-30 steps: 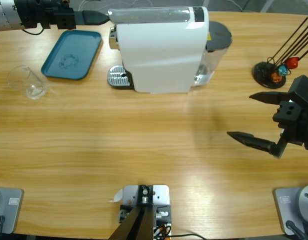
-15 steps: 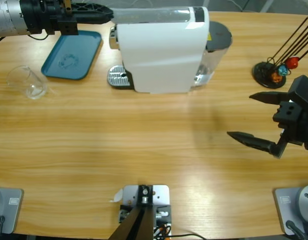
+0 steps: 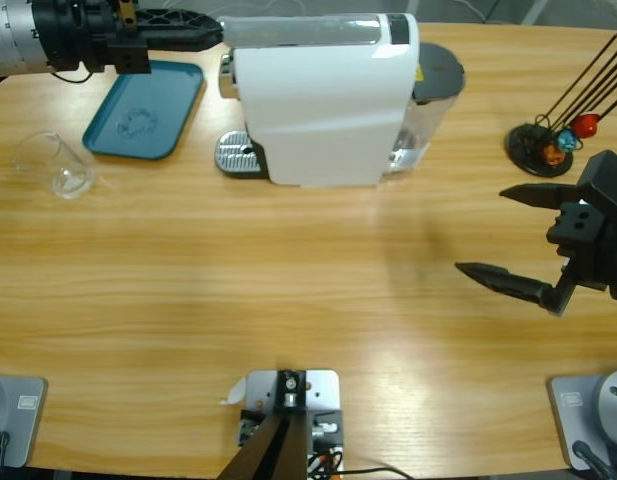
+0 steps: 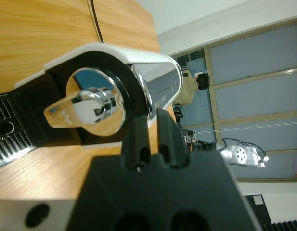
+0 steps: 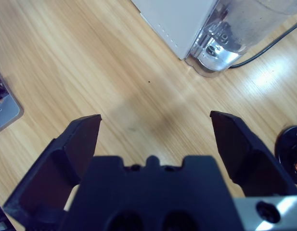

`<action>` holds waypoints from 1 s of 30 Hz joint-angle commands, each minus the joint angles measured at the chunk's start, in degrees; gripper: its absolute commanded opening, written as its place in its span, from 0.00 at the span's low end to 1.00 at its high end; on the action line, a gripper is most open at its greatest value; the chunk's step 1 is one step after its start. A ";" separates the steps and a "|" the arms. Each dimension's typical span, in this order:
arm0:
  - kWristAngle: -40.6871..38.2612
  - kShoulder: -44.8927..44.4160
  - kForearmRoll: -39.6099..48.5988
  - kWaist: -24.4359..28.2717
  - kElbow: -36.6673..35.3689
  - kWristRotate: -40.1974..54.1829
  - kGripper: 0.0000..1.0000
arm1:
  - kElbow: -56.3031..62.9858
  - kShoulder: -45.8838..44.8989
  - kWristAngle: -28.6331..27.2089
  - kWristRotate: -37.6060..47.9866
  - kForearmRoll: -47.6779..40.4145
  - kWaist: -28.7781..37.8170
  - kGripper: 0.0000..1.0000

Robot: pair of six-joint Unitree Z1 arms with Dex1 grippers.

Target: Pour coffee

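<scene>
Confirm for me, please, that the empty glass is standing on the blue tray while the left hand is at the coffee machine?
Not quite: the high view shows the glass on the bare table beside the tray, not on it. The left hand is at the coffee machine.

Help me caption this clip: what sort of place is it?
Probably an office or lab robot bench: a long wooden table with a big white boxy coffee machine, and, in the left wrist view, tall glazed windows behind.
</scene>
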 commanded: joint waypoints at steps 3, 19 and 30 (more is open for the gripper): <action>-2.22 -3.45 -1.77 0.95 1.09 -0.08 0.00 | -0.03 1.96 -0.58 -0.09 0.86 0.52 0.98; -2.40 -0.95 -1.72 5.22 6.47 -0.34 0.95 | -0.03 2.22 -0.57 -0.09 0.86 0.50 0.98; -2.47 1.40 -1.68 2.97 1.33 -1.69 0.83 | -0.03 2.35 -0.58 -0.09 0.86 0.52 0.98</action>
